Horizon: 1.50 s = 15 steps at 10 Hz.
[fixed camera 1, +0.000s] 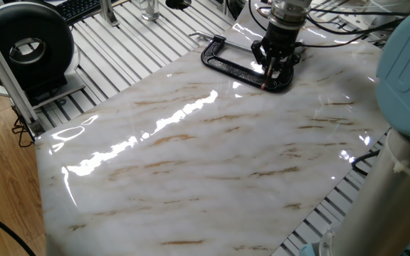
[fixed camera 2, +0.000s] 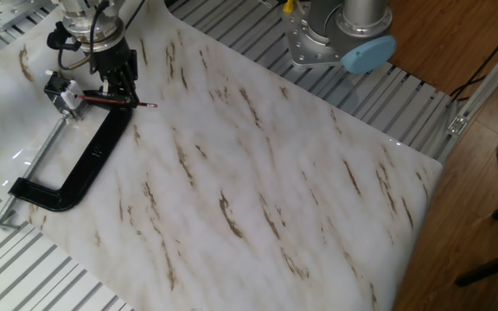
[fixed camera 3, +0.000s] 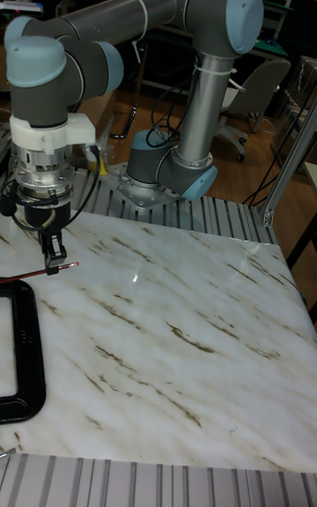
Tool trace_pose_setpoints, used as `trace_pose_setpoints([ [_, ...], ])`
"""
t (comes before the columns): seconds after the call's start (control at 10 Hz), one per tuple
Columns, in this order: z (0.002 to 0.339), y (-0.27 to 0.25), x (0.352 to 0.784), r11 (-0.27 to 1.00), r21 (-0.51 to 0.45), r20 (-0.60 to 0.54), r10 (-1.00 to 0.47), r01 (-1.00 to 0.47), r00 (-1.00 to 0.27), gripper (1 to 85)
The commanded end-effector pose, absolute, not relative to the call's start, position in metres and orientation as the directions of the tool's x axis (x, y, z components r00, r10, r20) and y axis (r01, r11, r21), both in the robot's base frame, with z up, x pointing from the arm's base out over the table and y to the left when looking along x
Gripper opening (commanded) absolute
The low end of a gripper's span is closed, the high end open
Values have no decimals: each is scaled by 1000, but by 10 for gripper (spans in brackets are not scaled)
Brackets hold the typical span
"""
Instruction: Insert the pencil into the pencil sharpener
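Observation:
The dark red pencil [fixed camera 2: 115, 101] is held level just above the marble board, and my gripper [fixed camera 2: 121, 85] is shut on it nearer the end away from the sharpener. One end sticks out to the right of the fingers. The other end points at the small black and white pencil sharpener [fixed camera 2: 62, 93] and reaches its face; I cannot tell whether it is inside. In the tall fixed view the pencil [fixed camera 3: 35, 274] runs left from the gripper [fixed camera 3: 53, 259], and the sharpener is out of frame. In one fixed view the gripper [fixed camera 1: 272, 70] hides the sharpener, and only the pencil's end [fixed camera 1: 264, 87] shows.
A black C-clamp [fixed camera 2: 80, 168] lies on the board and holds the sharpener; it also shows in another view [fixed camera 1: 233, 67]. The arm's base [fixed camera 2: 340, 34] stands behind the board on the slatted table. A round black device [fixed camera 1: 27, 44] stands off the board's left corner.

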<state>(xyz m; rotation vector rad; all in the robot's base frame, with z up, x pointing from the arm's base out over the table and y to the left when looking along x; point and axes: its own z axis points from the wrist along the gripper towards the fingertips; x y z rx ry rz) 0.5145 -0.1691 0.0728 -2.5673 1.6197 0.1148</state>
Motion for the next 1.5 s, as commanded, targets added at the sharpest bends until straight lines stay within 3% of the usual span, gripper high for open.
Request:
trace_pose_setpoints([
  [0.0,74,-168,519,-422,-62,-125,-896,-904,427,10],
  [1.4,65,-194,523,-440,-94,-106,-888,-893,448,10],
])
